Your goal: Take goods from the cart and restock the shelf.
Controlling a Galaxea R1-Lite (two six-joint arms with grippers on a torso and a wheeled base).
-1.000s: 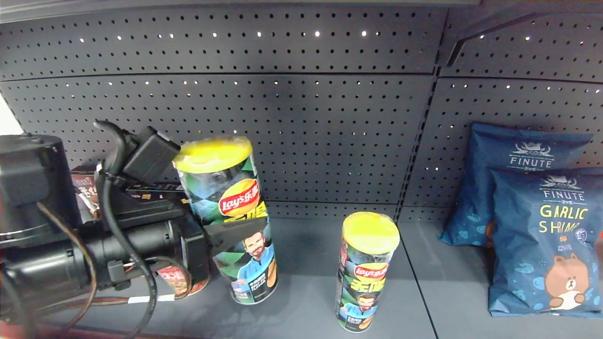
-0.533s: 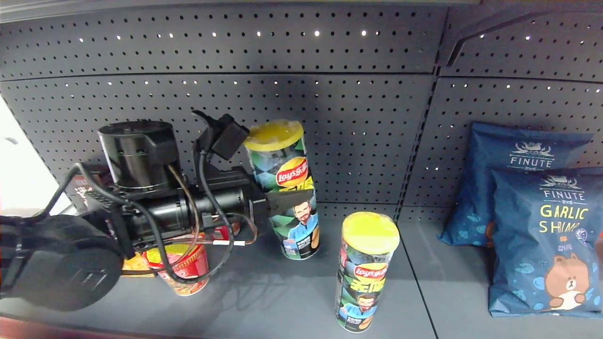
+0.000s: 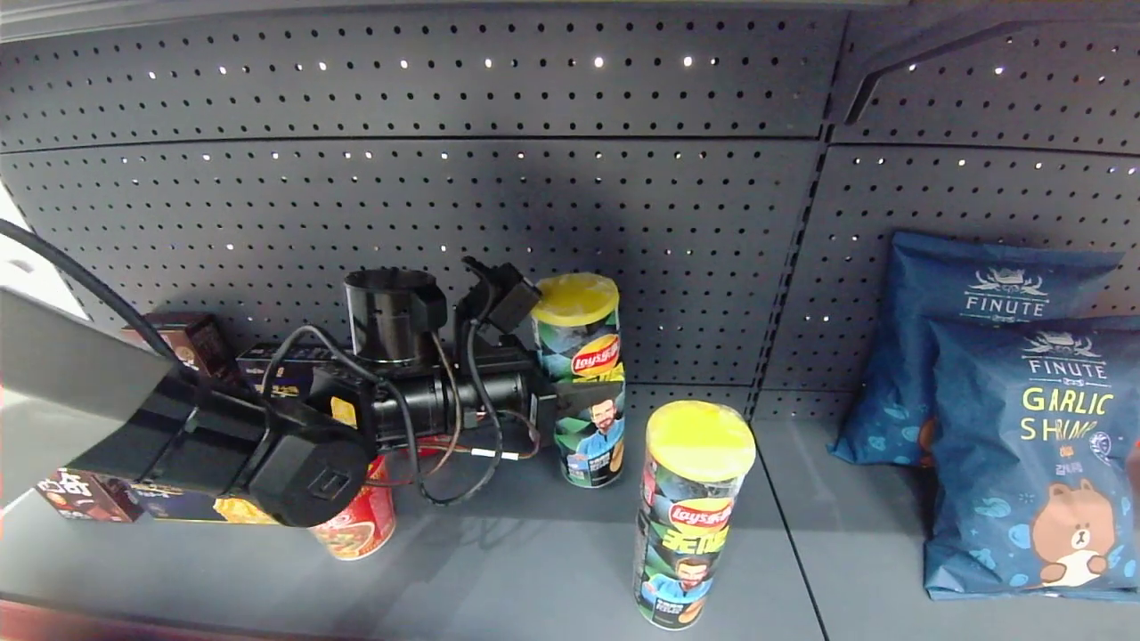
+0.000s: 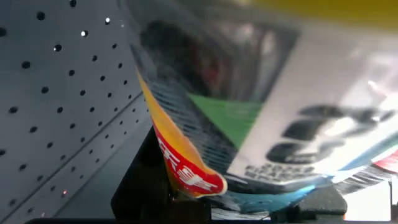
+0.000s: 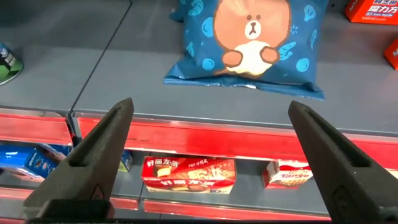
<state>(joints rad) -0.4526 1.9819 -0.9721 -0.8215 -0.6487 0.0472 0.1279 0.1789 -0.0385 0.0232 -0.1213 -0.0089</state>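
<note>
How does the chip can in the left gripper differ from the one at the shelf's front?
The held can is clamped in the left gripper; the front can stands free. The held can sits far back by the pegboard; the front can is near the shelf edge. Both are upright with yellow lids and the same print.

Glossy black left arm, strung with cables
Round joint caps, a boxy wrist camera, one white cable tag; the right arm's jaws are plain black wedges.
</note>
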